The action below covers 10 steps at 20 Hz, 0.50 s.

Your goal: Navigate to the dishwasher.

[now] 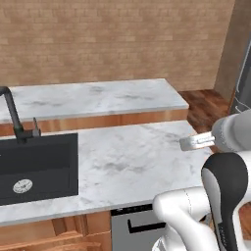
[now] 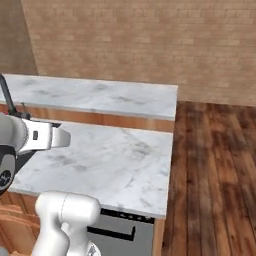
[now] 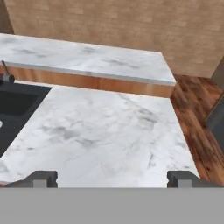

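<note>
- dishwasher (image 1: 135, 230): flat grey metal front, black bar handle horizontal, under marble tabletop (image 1: 132, 162)
- black sink (image 1: 37, 166) left
- gripper (image 3: 112, 179) wide, empty

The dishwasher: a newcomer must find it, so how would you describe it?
Find the white marble counter with the black sink. The dishwasher sits below its front edge, right of the sink. Among wooden cabinets, it alone has a grey metal front and black bar handle.
</note>
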Available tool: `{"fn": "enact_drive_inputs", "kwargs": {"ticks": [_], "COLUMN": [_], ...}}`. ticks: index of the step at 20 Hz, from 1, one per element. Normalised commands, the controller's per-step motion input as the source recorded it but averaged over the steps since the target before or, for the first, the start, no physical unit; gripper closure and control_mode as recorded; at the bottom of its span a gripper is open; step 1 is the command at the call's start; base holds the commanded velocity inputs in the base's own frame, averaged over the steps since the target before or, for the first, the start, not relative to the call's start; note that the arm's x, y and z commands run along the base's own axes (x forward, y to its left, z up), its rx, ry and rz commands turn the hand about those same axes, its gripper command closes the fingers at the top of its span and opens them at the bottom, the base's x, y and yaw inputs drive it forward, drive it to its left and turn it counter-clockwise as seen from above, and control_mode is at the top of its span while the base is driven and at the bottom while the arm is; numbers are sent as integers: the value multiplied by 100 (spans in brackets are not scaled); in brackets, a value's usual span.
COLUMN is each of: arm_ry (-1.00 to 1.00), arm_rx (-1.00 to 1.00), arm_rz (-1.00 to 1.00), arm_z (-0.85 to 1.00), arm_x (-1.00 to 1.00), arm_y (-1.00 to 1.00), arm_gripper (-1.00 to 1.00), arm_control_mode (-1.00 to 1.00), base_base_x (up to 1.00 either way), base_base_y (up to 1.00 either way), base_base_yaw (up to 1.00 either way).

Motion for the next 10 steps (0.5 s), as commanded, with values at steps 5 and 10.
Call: {"fn": "enact_drive_inputs", "kwargs": {"ticks": [5,10], "arm_ry": [0,0], "arm_rx": [0,0], "arm_rz": [0,0], "arm_z": [0,0], "arm_x": [0,0], "arm_y": [0,0], "arm_gripper": [-100,-100], "arm_control_mode": [100,100], "base_base_x": [100,100], "base_base_y": [-14,-13], "base_base_yaw": [-29,-11]}}
